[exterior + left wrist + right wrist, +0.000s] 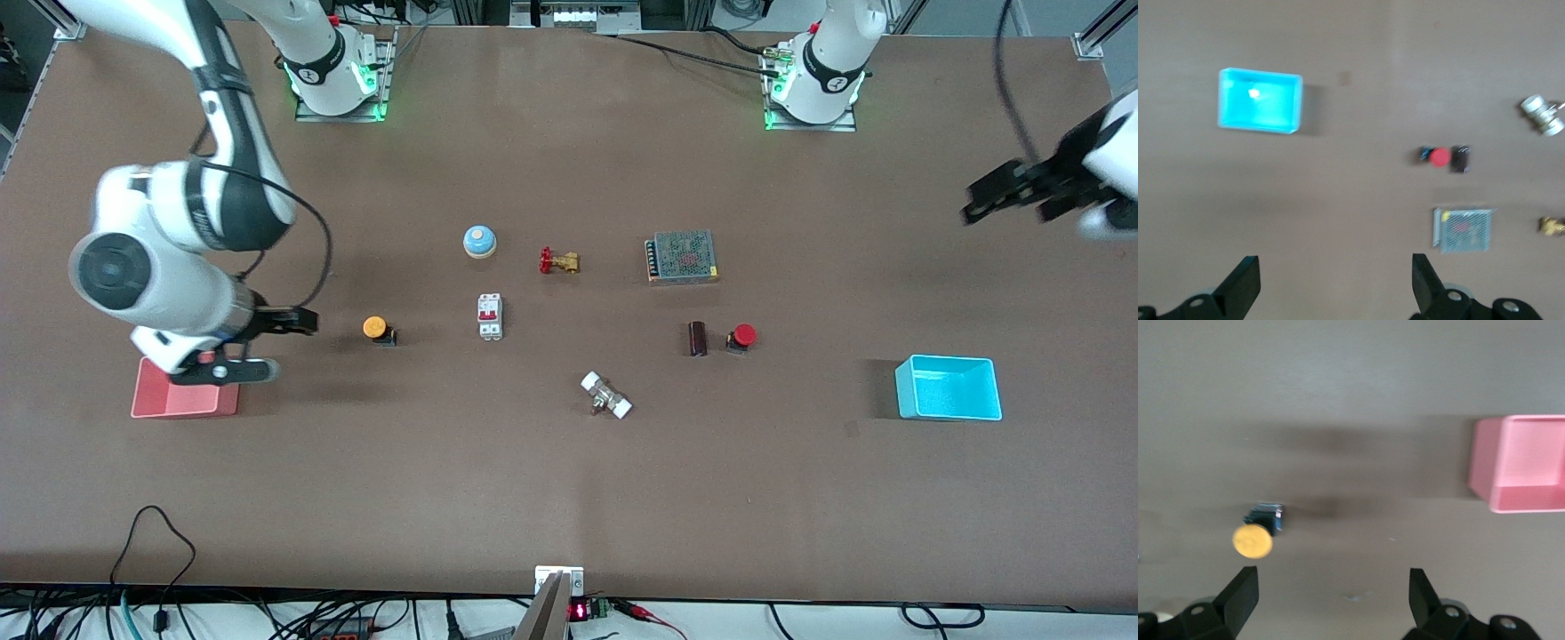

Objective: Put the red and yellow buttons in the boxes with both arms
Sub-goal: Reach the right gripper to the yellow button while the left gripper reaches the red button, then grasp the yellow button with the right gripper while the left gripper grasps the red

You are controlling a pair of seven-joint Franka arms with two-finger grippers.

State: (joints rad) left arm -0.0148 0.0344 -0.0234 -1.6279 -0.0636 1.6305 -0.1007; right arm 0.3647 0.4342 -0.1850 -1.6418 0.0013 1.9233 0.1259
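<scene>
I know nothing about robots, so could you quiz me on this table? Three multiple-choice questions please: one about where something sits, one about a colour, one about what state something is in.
1. What lies right beside the red button?
A. a small dark block
B. the blue bell
C. the cyan box

2. What colour is the box toward the right arm's end of the table?
A. green
B. pink-red
C. white

3. How are the right gripper's fingers?
A. open, holding nothing
B. shut on the yellow button
C. shut on a box

Answers:
1. A, the dark block sits next to it.
2. B, the pink-red box lies there.
3. A, the yellow button rests on the table.
</scene>
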